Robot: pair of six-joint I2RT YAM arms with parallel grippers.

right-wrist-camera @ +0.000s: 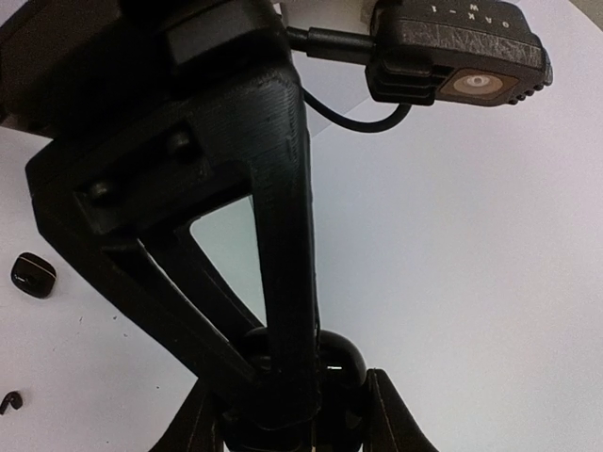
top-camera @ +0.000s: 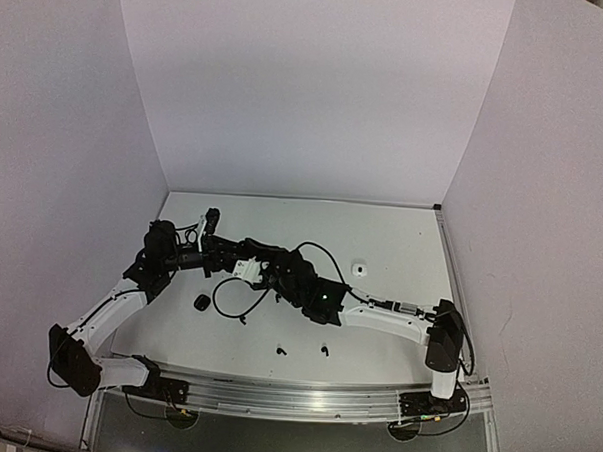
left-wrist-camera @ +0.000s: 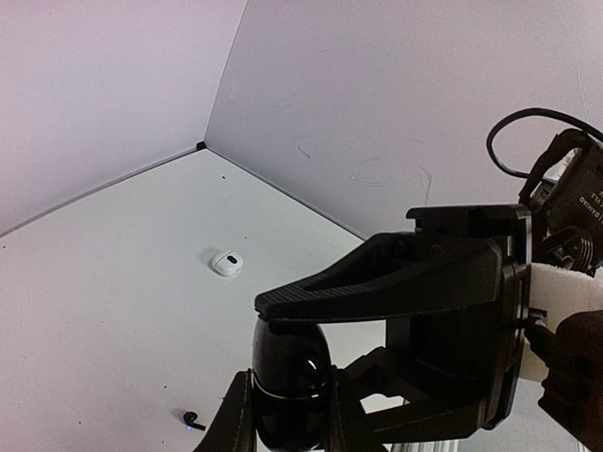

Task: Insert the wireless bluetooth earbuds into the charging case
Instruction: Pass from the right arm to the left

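Observation:
A glossy black charging case (left-wrist-camera: 287, 372) is held off the table where both grippers meet. My left gripper (left-wrist-camera: 287, 419) is shut on its sides. My right gripper (right-wrist-camera: 297, 424) is shut on the same case (right-wrist-camera: 344, 363), with one finger (left-wrist-camera: 377, 278) pressed on its top. In the top view the grippers (top-camera: 260, 266) hide this case. Two black earbuds (top-camera: 281, 351) (top-camera: 324, 348) lie on the table near the front edge. One earbud shows in the left wrist view (left-wrist-camera: 191, 419) and one in the right wrist view (right-wrist-camera: 11, 402). No white earbuds are in view.
A second black case (top-camera: 201, 302) lies on the table under the left arm and shows in the right wrist view (right-wrist-camera: 33, 274). A white case (top-camera: 359, 270) sits right of centre, seen also in the left wrist view (left-wrist-camera: 226, 263). White walls enclose the table.

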